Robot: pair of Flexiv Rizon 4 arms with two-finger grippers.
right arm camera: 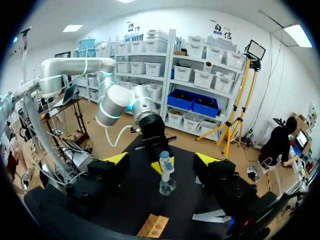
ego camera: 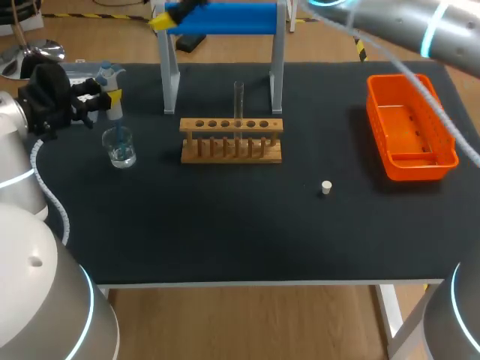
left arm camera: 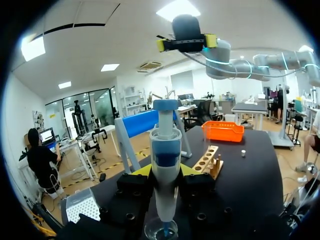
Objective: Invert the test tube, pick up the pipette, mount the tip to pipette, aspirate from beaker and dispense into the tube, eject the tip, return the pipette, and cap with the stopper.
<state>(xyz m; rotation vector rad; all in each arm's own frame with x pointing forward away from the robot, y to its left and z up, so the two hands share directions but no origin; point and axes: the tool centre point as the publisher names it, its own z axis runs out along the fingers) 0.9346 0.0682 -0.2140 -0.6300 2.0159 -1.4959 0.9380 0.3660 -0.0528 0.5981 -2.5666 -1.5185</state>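
My left gripper (ego camera: pixel 96 96) is shut on the blue and white pipette (ego camera: pixel 109 91), held upright at the table's left. The pipette (left arm camera: pixel 165 155) stands between the yellow fingertips (left arm camera: pixel 141 170), its lower end down in the glass beaker (left arm camera: pixel 161 231). That beaker (ego camera: pixel 120 147) holds a little liquid. A clear test tube (ego camera: pixel 238 101) stands upright in the wooden rack (ego camera: pixel 231 140) at the middle. The white stopper (ego camera: pixel 325 187) lies on the mat to the right. My right gripper (ego camera: pixel 176 13) hangs high at the back, open and empty; its wide-apart fingers (right arm camera: pixel 116 159) frame the pipette (right arm camera: pixel 164 164) far below.
An orange basket (ego camera: pixel 409 127) sits at the right back. A blue-topped stand on white legs (ego camera: pixel 221 19) rises behind the rack. A white tip box (left arm camera: pixel 82 207) lies by the left edge, next to my left arm.
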